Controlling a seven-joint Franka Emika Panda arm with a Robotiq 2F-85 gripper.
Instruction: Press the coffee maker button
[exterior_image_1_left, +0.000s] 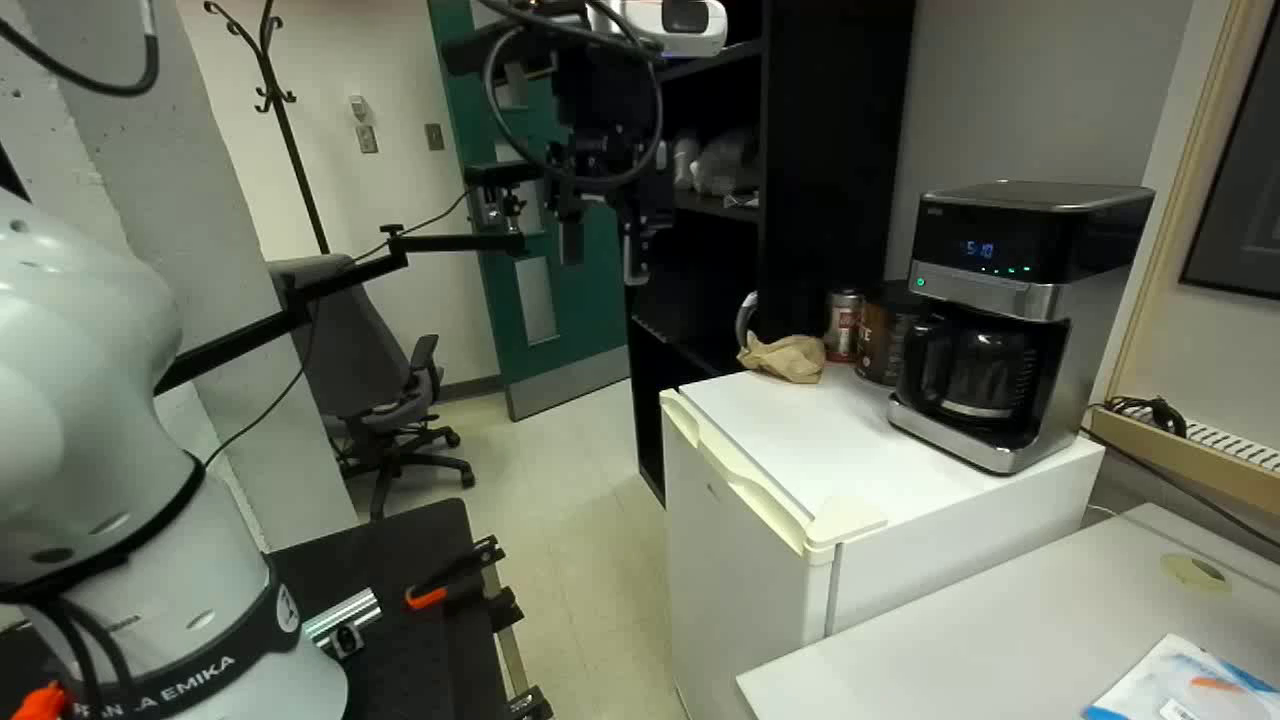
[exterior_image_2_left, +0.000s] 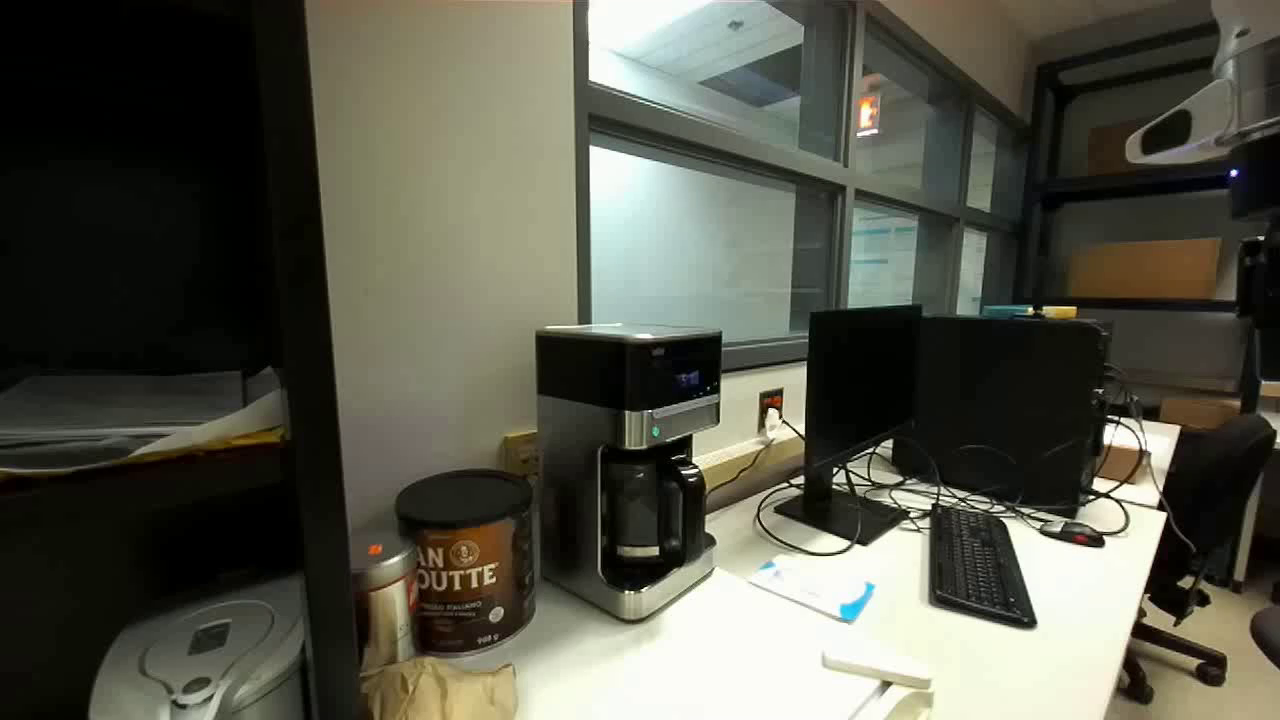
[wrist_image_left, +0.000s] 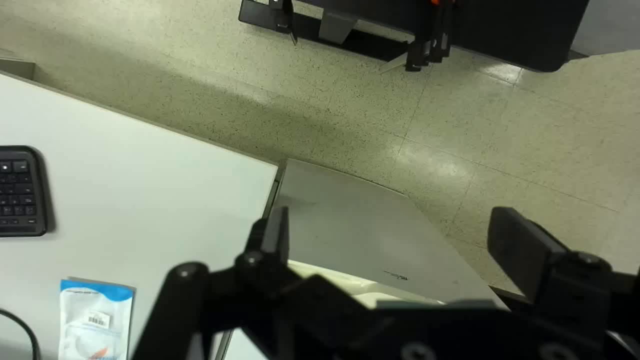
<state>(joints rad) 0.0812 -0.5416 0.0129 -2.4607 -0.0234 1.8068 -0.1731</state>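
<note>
Aloft, gripper (wrist_image_left: 390, 232): wide apart, holding nothing, well short of its target.
Mini fridge (exterior_image_1_left: 745, 540): bears the coffee maker (exterior_image_1_left: 1010, 292) on top.
Likely button (exterior_image_1_left: 921, 282): glows green; approach appears in hand, next calling for a narrowed gripper aimed there.

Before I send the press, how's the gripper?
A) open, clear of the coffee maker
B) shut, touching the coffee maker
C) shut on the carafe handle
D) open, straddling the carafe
A: in the wrist view the gripper's fingers stand wide apart, and in an exterior view it hangs well apart from the coffee maker.
</note>
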